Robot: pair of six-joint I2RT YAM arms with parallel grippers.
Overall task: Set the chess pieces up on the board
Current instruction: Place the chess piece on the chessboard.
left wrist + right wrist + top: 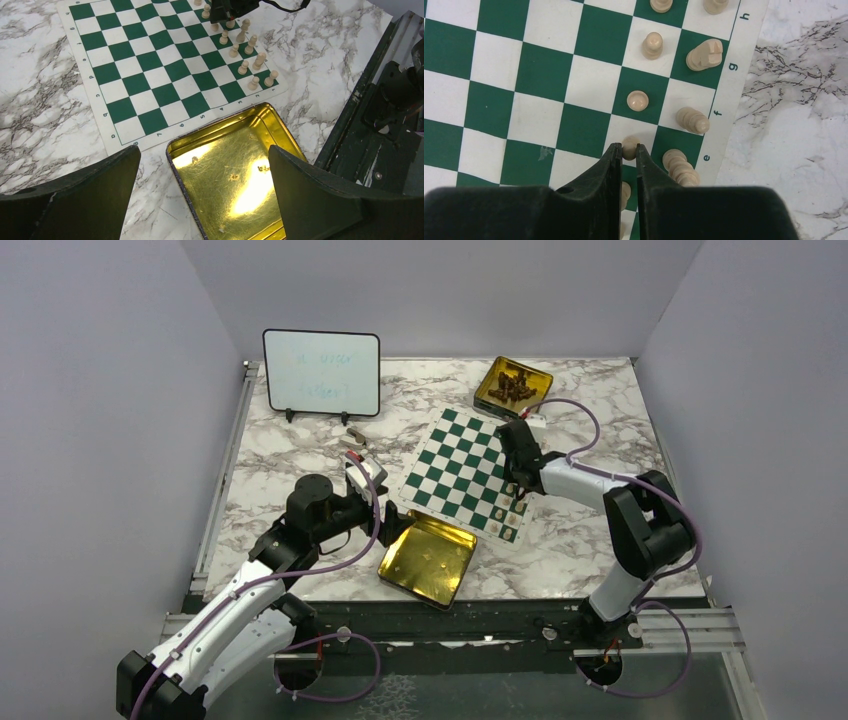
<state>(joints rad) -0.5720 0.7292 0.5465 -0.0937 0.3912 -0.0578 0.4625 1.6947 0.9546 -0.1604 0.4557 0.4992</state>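
Note:
The green and white board [455,455] lies mid-table. Several cream chess pieces [243,66] stand in two rows along its right edge. My right gripper [628,150] is shut on a small cream pawn [629,145], held upright over a white square in the second row; in the top view it [519,496] is over the board's near right part. A pawn [638,100], a knight [705,54] and a bishop [692,120] stand close by. My left gripper [205,190] is open and empty above an empty gold tin [225,200].
The empty gold tin [425,560] lies by the board's near corner. Another gold tin [513,385] with dark pieces sits at the back right. A black-framed whiteboard [321,373] stands at the back left. A small object [352,441] lies in front of it.

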